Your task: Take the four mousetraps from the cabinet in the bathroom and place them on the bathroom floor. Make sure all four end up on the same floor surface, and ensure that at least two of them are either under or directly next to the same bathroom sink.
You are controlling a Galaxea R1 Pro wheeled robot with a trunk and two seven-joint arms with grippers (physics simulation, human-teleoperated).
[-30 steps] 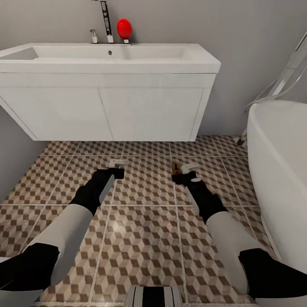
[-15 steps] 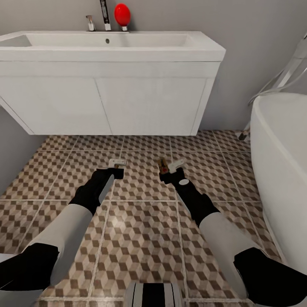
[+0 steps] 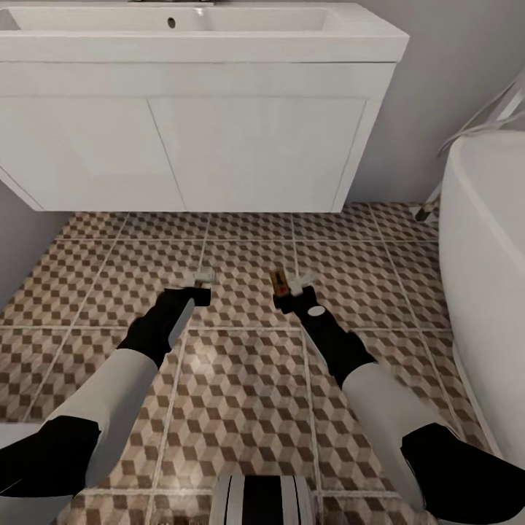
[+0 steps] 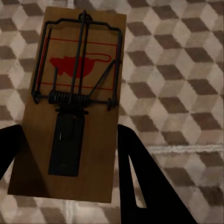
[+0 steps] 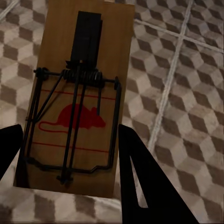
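Both arms reach low over the floor point(image 3: 248, 379) in front of the sink point(image 3: 219, 36), each carrying one trap, which fits the demand that at least two traps end up under or right beside the same sink. The left gripper point(image 3: 198, 286) is clamped on the left trap point(image 4: 72, 102), its dark fingers point(image 4: 140, 182) pressing the long edges of the board so the wire spring side stays up; in the head view that trap point(image 3: 202, 277) shows only as a small brown bit at the fingertips, close above the tiles. The right gripper point(image 3: 292, 288) grips the right trap point(image 5: 79, 98) the same way by its edges, and in the head view this trap point(image 3: 280, 283) shows its brown face with the red print, near the tiles. Both are carried flat-side toward the wrist cameras, likely so they can be laid down face up. Whether either board touches the tiles yet cannot be told. The cabinet front point(image 3: 189, 153) below the basin hangs clear of the floor, leaving room beneath. A white tub point(image 3: 488, 277) stands at the right
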